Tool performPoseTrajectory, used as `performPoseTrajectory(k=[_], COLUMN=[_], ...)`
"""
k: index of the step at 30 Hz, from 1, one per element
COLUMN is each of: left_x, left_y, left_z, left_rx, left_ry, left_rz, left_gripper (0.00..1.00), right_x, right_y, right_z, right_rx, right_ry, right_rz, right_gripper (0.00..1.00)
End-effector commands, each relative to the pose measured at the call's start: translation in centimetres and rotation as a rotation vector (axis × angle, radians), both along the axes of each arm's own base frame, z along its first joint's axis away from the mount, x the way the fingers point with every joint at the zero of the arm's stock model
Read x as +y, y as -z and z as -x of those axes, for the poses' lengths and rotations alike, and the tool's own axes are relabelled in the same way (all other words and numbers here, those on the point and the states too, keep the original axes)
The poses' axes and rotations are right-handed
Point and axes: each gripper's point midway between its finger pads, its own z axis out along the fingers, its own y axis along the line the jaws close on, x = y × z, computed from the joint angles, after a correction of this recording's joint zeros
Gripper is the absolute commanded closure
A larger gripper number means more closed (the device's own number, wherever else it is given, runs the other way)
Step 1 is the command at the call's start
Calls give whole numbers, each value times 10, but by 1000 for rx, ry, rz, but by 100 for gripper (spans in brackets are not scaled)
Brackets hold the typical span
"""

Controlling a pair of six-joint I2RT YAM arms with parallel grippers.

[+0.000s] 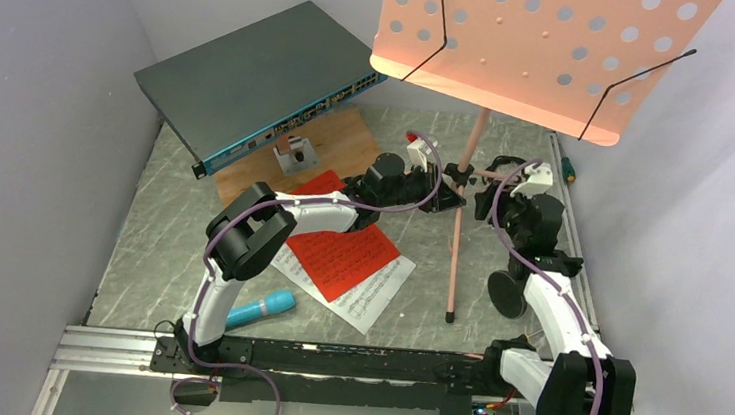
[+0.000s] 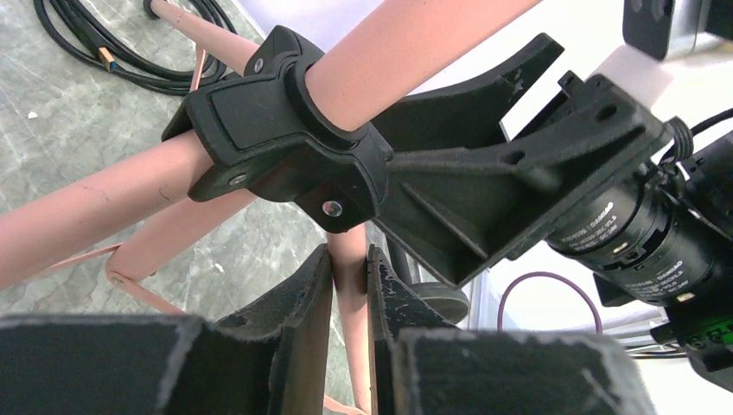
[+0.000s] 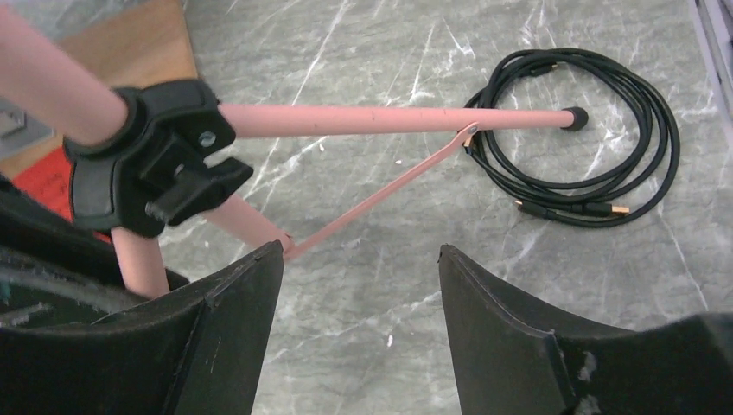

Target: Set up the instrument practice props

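The music stand [image 1: 527, 81] is cropped above; mic stand [image 1: 507, 293] half-hidden.

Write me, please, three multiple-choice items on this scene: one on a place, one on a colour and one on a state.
1. Where does the microphone lie?
A. On the network switch
B. On the table, near its front edge
C. On the wooden board

2. What colour is the page lying on top of the white sheet?
A. Red
B. Green
C. Yellow

3. How does the right gripper stand?
A. Shut on the microphone
B. Shut on a cable
C. Open, holding nothing

Answers:
1 B: the top view shows it flat on the marbled surface by the arms' mounting rail.
2 A: a red page covers the middle of the white one.
3 C: its wrist view shows bare table between the parted fingers.
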Motion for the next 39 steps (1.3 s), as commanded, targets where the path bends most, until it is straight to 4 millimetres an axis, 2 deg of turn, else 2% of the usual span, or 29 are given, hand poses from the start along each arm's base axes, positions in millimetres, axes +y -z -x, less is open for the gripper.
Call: performPoseTrajectory(k=[1, 10, 13, 18, 21, 23, 26, 30, 33, 39], left_x=[50, 45, 45, 46, 45, 43, 42, 43, 44, 45], left_y=[154, 165, 164, 162, 162, 161, 159, 157, 158, 161], left_z=[9, 15, 16, 16, 17, 18, 19, 20, 22, 23], left_rx=[243, 287, 279, 271, 275, 271, 263, 254, 253, 258], left_ry=[-42, -15, -15, -17, -15, -11, -9, -10, -9, -6], left_rz=[-404, -386, -392, -397, -392, -391, -397, -400, -406, -412], left_gripper=[100, 100, 100, 100, 100, 100, 100, 100, 100, 100], right_x=[14, 39, 49, 47, 44, 45, 47, 36, 26, -3], right_y=[-35, -66, -67, -68, -68, -70, -68, -51, -50, -58], right_z=[-1, -10, -8, -11, -17, -19, -21, -29, -30, -37], right_rx=[-224, -383, -403, -433, -423, -420, -391, -258, -235, -114], right_ry=[-138, -316, -389, -393, -376, -382, -377, -260, -172, -20], right_rz=[128, 198, 221, 283, 293, 277, 218, 74, -48, -396], right_gripper=[33, 44, 47, 53, 62, 72, 84, 99, 100, 100])
